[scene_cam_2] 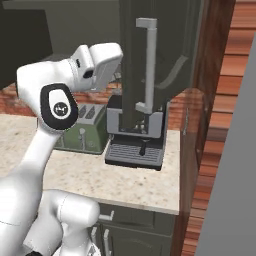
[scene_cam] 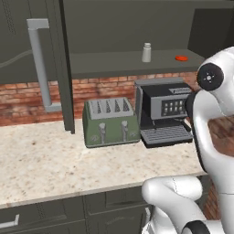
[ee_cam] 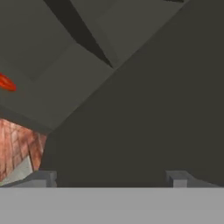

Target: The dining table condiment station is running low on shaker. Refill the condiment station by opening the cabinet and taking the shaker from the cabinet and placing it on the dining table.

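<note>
Jaws gaping wide, gripping nothing; shaker [scene_cam: 146,52] standing upright on open cabinet [scene_cam: 128,64] shelf, cap pointing up.

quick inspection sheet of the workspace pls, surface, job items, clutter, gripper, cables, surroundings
surface: beige speckled counter, bare in front of the appliances
job's things: cabinet stands open, its door swung out to the left; shaker upright on the cabinet shelf, untouched
clutter: small red thing on the same shelf, right of the shaker; green toaster and coffee machine side by side on the counter
grippers: gripper open, holding nothing, facing the cabinet interior
cables: nothing seen
surroundings: brick wall behind the counter, base cabinets below
</note>
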Available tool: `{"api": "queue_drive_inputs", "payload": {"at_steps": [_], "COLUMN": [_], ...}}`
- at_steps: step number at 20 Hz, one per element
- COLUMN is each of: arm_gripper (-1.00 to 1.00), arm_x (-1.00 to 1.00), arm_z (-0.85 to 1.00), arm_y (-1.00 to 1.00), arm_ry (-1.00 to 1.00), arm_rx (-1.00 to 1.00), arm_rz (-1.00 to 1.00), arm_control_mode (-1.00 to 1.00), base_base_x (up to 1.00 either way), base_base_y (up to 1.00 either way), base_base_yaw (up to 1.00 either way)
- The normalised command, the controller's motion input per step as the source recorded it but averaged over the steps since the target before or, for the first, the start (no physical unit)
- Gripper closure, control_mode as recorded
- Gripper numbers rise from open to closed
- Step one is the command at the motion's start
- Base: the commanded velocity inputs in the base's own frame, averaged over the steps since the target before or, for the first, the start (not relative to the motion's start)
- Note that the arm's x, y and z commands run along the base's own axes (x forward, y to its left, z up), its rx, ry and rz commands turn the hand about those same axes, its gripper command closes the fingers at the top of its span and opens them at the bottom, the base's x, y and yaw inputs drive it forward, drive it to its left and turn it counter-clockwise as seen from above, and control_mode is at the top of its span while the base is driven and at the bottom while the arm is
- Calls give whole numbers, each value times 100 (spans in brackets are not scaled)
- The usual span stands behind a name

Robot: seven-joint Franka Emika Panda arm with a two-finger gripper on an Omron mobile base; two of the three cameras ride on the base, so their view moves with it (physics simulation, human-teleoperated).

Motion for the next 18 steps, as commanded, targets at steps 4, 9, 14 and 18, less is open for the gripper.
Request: {"api": "queue_drive_inputs", "payload": {"at_steps": [4,9,14,18], "arm_gripper": [-100,-100,-100,-100], "arm_x": [-4,0,-6,-36], "arm_z": [11,6,-1,-9], "arm_y": [-100,-97,-44,25], "arm_ry": [0,0,0,0], "arm_rx": [9,8,6,0], "arm_rz": [0,0,0,0], "arm_control_mode": [-100,-100,-100,-100], "base_base_x": [0,0,0,0], "base_base_y": [0,0,0,0], "base_base_yaw": [0,0,0,0]}}
